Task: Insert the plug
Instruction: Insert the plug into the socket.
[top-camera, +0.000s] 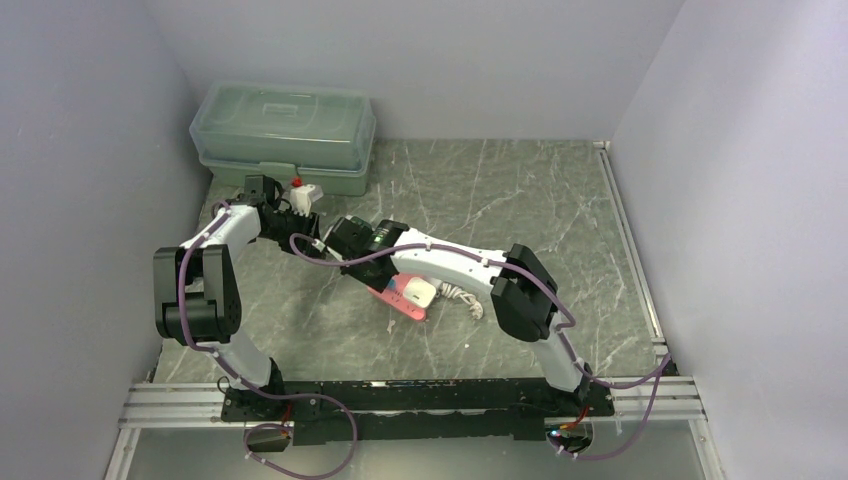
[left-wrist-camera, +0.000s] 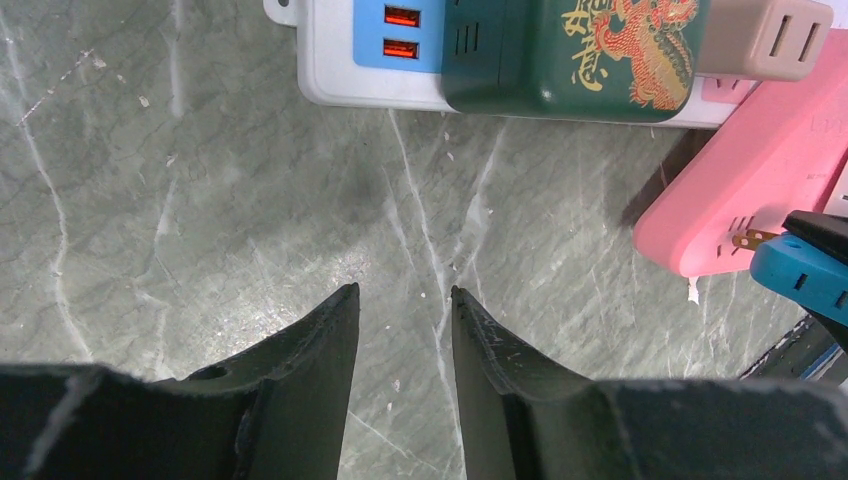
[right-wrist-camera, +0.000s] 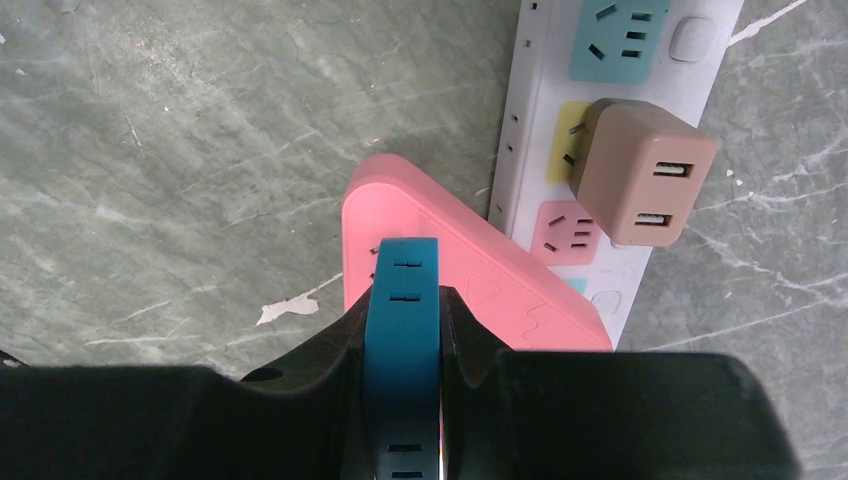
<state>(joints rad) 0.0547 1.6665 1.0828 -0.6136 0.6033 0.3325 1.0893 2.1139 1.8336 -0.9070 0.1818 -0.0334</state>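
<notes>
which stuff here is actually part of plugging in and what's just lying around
Job in hand:
blue plug, held in the right gripper
pink power strip, just ahead of it

Lying about:
white power strip
tan USB charger and green dragon adapter, both on it
lidded plastic box at the back

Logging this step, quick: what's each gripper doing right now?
Left gripper: open, holding nothing.
Right gripper: closed on the blue plug.
</notes>
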